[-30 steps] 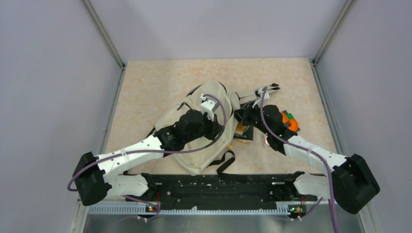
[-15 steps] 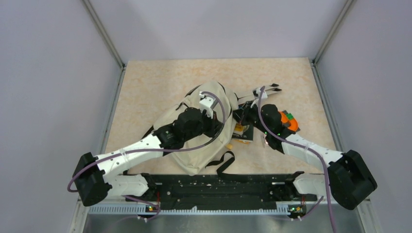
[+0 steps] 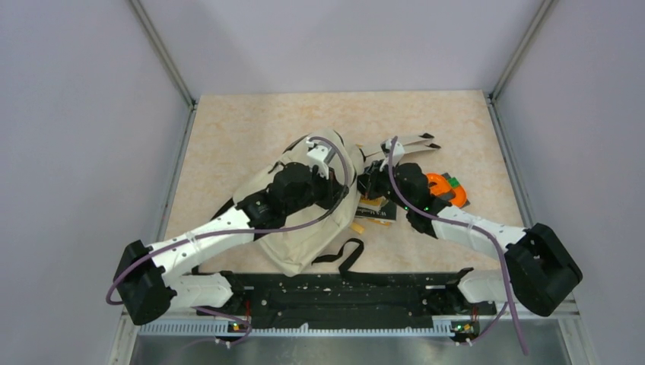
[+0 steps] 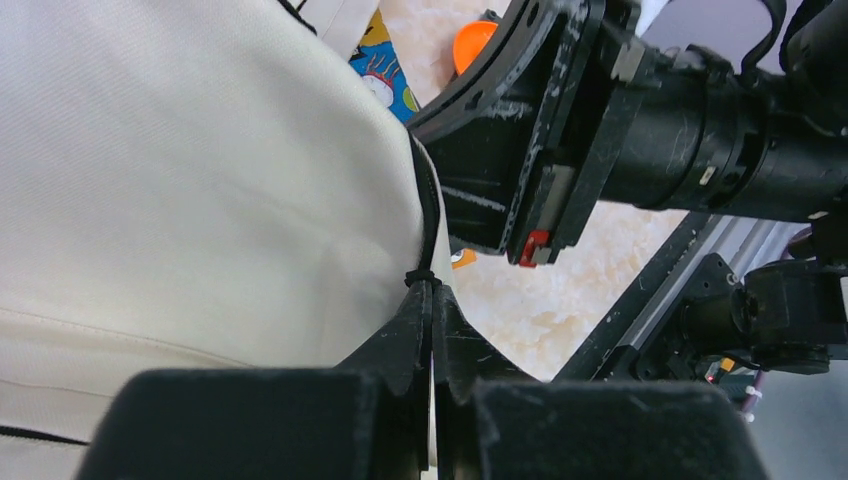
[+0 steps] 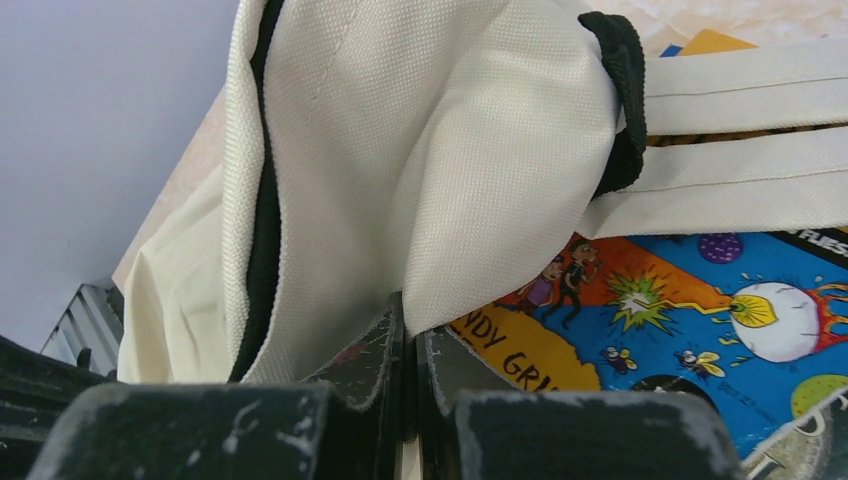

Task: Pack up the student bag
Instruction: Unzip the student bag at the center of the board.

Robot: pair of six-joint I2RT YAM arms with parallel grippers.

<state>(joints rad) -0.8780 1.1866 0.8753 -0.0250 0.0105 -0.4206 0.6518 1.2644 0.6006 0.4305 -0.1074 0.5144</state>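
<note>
Cream canvas makes up the student bag (image 3: 300,232), a large soft backpack with black zipper lines. It lies slanted across the middle of the pale marbled tabletop (image 3: 243,129). Its lower end is close to the near edge, left of centre, and its top points toward the centre.

The left gripper (image 4: 432,312) reaches over the bag from the left. Its two black fingers are pressed together on the black zipper edge at the bag's upper end. The right gripper (image 5: 408,325) comes in from the other side, jaws likewise closed, pinching a fold of the cream fabric beside a black seam. The two grippers nearly face each other across the top of the bag. This looks like a two-sided hold meant to lift or spread the bag's mouth, though no opening is visible from any view.

Two flat cream shoulder straps (image 3: 403,143) with black tips trail toward the far right. A thin black strap (image 3: 344,255) curls on the tabletop near the bag's lower right.

Just beside the bag's right side, partly under its edge and straps, lies a book with a bright cartoon cover (image 5: 660,310), probably the next thing to pack. Farther right sits an orange object (image 3: 440,185). It is too small to identify.
</note>
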